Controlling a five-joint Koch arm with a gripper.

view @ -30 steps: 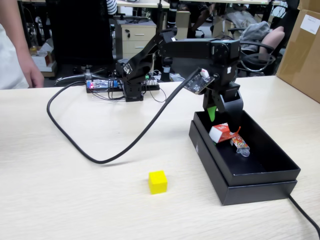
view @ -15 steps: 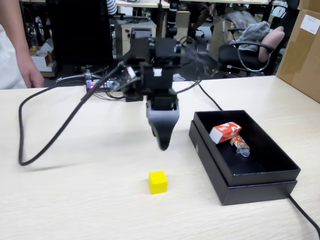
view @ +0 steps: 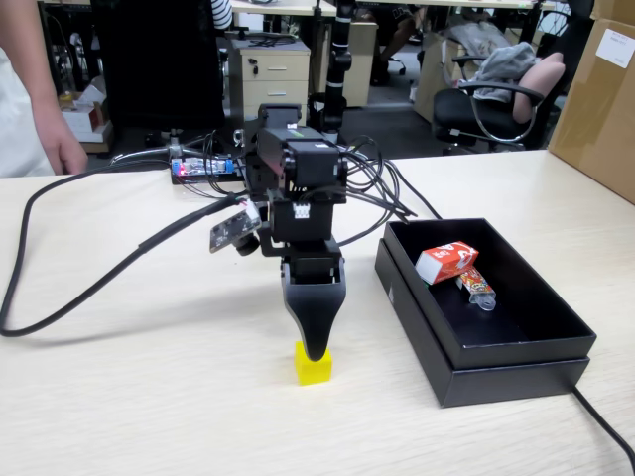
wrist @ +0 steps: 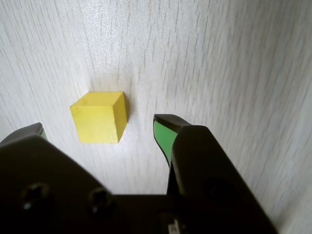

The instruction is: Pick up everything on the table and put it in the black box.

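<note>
A: Small yellow cube (wrist: pixel 99 116) — where is it?

B: On the light wood-grain tabletop (view: pixel 119 397), left of the shallow matte black cardboard box (view: pixel 516 342) in the fixed view, directly under the black gripper (wrist: pixel 100 130).

A: Jaws?

B: Spread wide; the wrist view shows the cube between green-padded tips, untouched.

A: In the box?

B: A red carton with white markings (view: pixel 445 262) and an orange snack packet (view: pixel 475 286).

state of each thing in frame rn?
hand: open, above the yellow cube, not gripping
yellow cube: on the table, between the fingers, free
black box: open, lidless
red carton: in the box, tilted
orange packet: in the box, beside the carton
</note>
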